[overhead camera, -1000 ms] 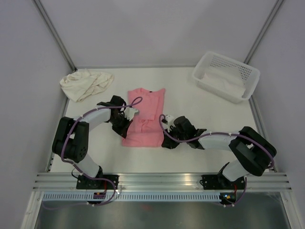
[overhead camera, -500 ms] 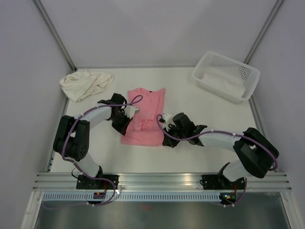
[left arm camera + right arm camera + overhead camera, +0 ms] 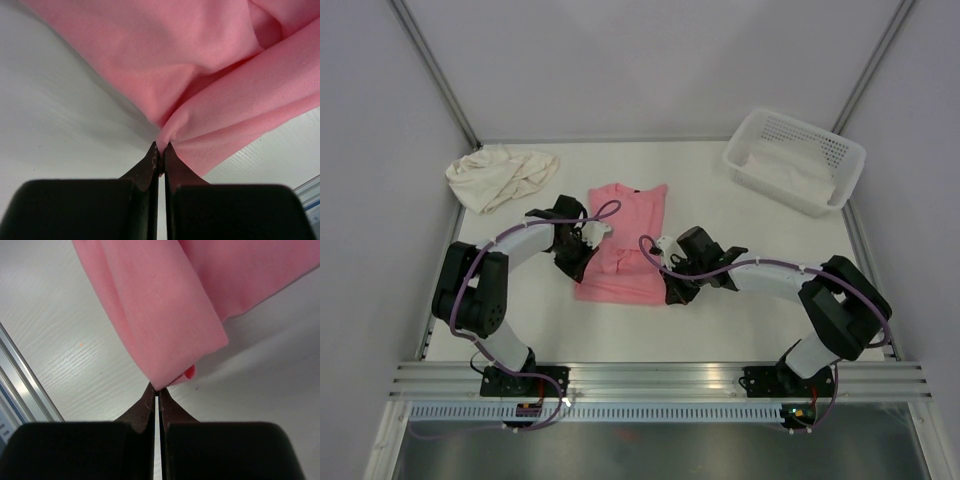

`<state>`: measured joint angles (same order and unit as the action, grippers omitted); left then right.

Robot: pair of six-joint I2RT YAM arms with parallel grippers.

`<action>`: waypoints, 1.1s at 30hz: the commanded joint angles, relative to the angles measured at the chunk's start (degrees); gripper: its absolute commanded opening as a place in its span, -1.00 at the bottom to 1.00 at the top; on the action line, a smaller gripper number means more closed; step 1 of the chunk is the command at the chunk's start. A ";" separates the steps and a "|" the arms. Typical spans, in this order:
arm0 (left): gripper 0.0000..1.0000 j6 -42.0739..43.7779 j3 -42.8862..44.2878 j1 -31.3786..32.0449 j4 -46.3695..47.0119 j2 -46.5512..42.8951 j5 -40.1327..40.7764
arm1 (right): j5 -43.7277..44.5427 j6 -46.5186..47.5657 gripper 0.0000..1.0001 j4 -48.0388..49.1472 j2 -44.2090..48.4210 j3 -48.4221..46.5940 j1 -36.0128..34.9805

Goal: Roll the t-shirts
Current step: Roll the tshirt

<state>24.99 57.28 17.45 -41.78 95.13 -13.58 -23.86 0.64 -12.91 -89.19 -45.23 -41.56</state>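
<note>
At mid-table, your left claw [image 3: 160, 148] and right claw [image 3: 156, 389] pinch the folded salmon-pink cotton t-shirt [image 3: 625, 240]; no roll shows yet, and the crumpled cream t-shirt [image 3: 500, 175] waits.

One pink t-shirt [image 3: 632, 215], one cream t-shirt [image 3: 500, 175], one white basket [image 3: 798, 128]
</note>
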 commanded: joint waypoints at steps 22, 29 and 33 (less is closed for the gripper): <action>-0.08 0.93 4.77 -0.40 -3.83 -6.27 -2.41 | 0.30 -1.09 -0.34 -2.39 5.77 -5.91 3.59; -0.06 4.09 6.89 0.56 -7.35 -11.62 0.57 | 2.93 2.43 -0.33 8.04 10.52 -6.62 3.68; -0.03 12.15 1.72 2.41 -7.26 -21.27 1.72 | 7.24 5.24 -0.25 13.16 12.37 -6.97 4.20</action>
<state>29.56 61.71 18.41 -47.59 81.49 -13.28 -20.29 2.44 -7.29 -79.13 -50.02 -37.91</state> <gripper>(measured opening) 0.479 0.366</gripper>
